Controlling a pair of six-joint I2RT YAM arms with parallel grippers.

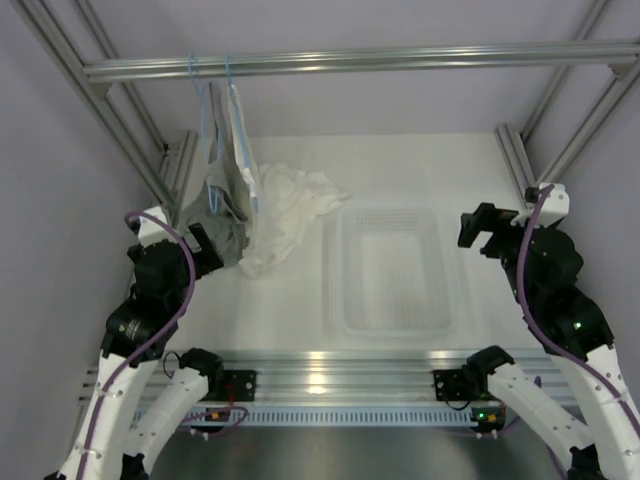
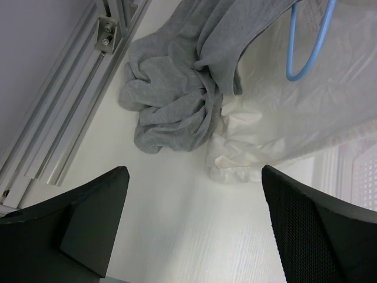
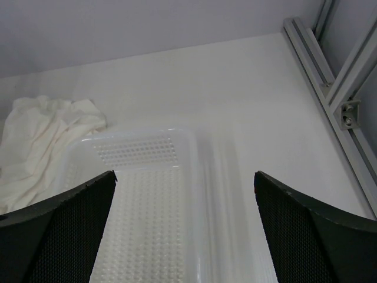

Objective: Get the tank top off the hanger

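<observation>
Far left: tank top (image 1: 285, 215) draped down off hanger (image 1: 240, 135), hem pooled below. Just right of and beyond left gripper (image 1: 205, 245), spread wide, empty. Right gripper (image 1: 482, 228) likewise wide, well apart.

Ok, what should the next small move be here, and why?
Probably ease the left tool forward and down onto the crumpled lower edge of the tank top on the table. That tool is open, empty and nearest it, and the top hangs from the hanger beside the grey garment.
</observation>
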